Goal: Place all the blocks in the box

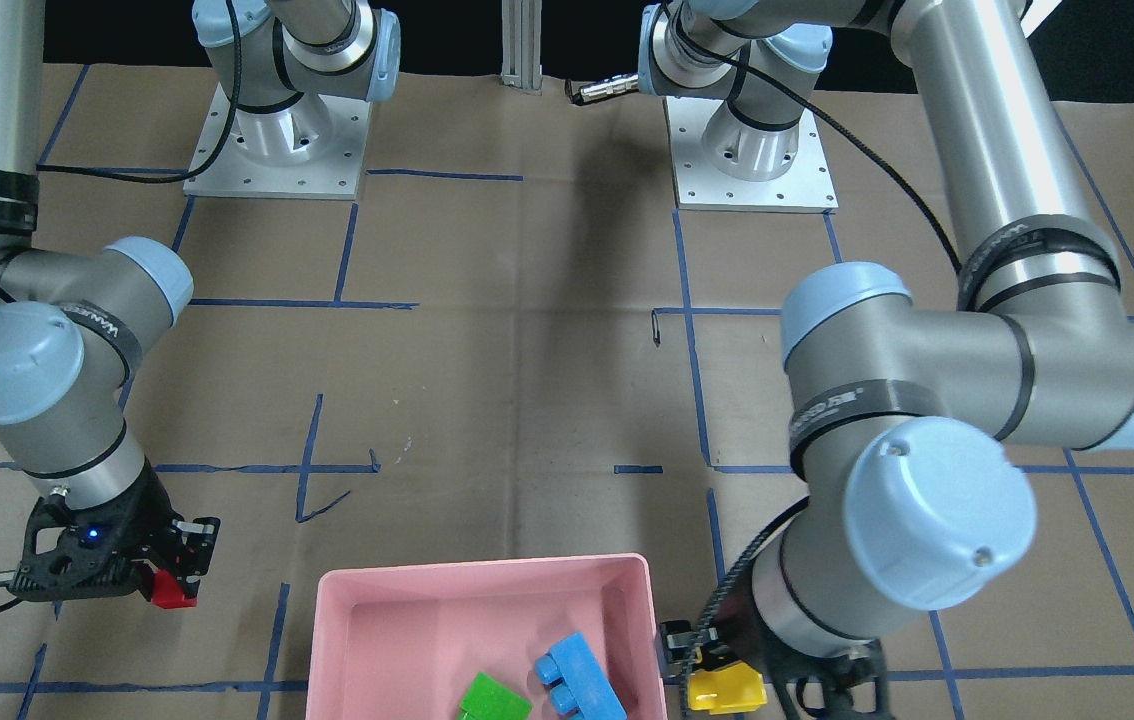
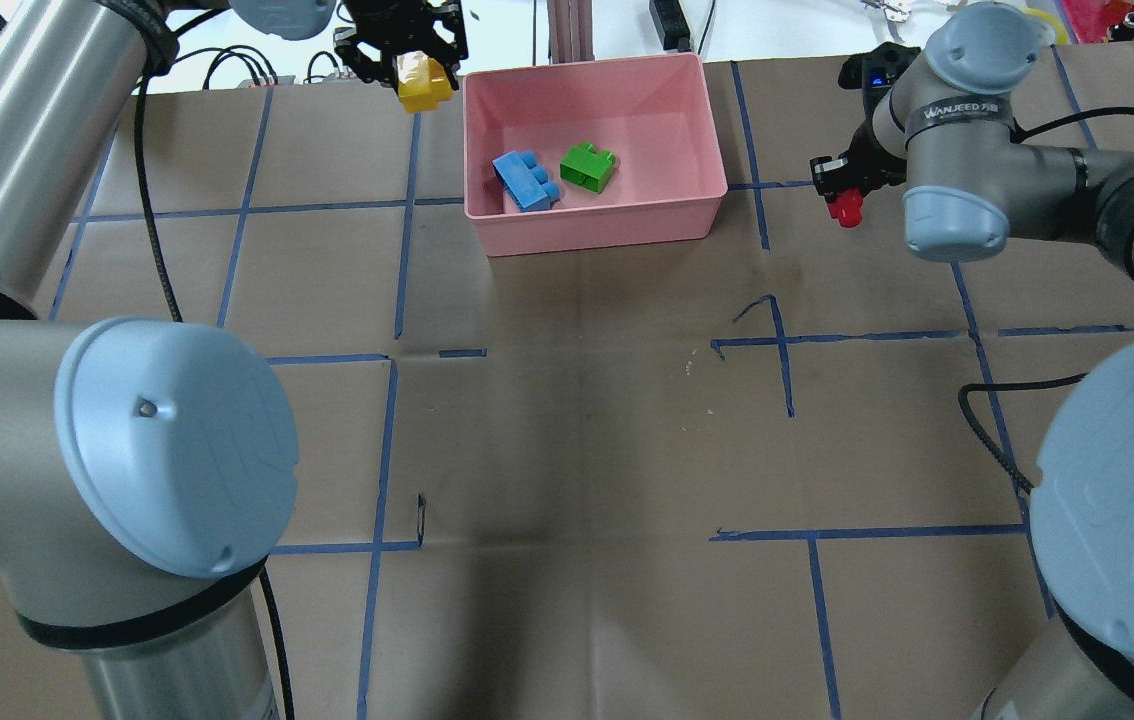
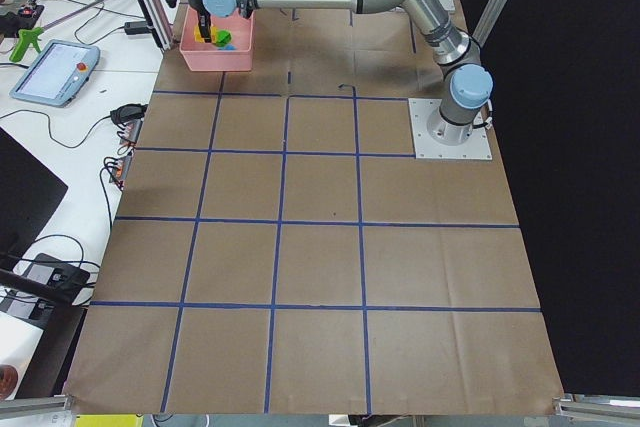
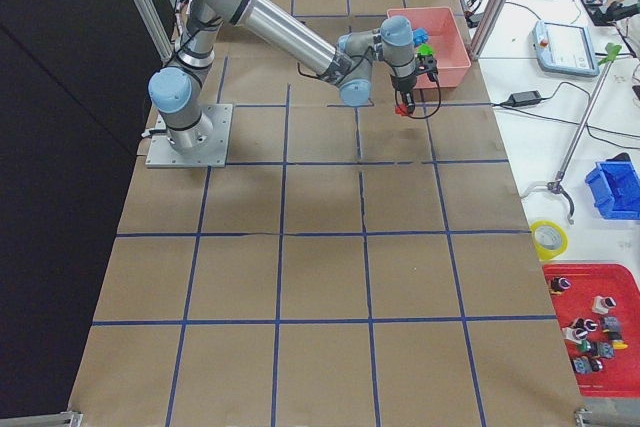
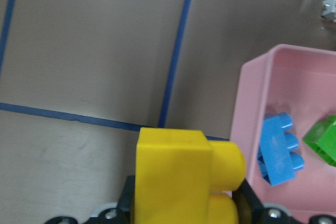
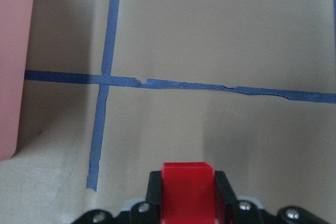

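The pink box [image 2: 597, 226] stands at the table's far edge. Inside it lie the light blue block [image 2: 525, 180] and the green block [image 2: 588, 166]. My left gripper [image 2: 419, 80] is shut on the yellow block [image 2: 424, 87] and holds it just outside the box's left wall; the left wrist view shows the yellow block [image 5: 178, 177] beside the box rim [image 5: 255, 77]. My right gripper [image 2: 842, 198] is shut on the red block [image 2: 845, 209] and holds it low over the paper to the right of the box. The right wrist view shows the red block [image 6: 187, 190] between the fingers.
Brown paper with blue tape lines [image 2: 782, 340] covers the table. The arm bases [image 1: 277, 140] stand on metal plates at the robot's side. An aluminium post [image 2: 567, 30] and cables lie beyond the box's far edge.
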You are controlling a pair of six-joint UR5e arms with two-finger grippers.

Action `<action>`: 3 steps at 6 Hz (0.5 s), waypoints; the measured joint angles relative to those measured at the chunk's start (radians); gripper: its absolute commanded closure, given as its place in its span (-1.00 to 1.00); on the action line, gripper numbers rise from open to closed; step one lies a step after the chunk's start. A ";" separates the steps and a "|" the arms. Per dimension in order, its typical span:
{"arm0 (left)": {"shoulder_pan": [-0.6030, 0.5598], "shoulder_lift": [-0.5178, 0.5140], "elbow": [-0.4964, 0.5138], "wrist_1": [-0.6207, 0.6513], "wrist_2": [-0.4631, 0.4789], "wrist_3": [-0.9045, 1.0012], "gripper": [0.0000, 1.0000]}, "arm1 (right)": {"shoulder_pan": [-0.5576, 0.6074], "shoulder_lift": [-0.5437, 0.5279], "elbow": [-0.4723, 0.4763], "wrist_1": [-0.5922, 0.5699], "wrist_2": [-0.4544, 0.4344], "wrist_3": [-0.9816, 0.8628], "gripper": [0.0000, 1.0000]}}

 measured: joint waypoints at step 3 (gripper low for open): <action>-0.065 -0.086 0.037 0.102 0.011 -0.056 -0.97 | 0.002 -0.134 -0.011 0.133 0.007 -0.036 0.94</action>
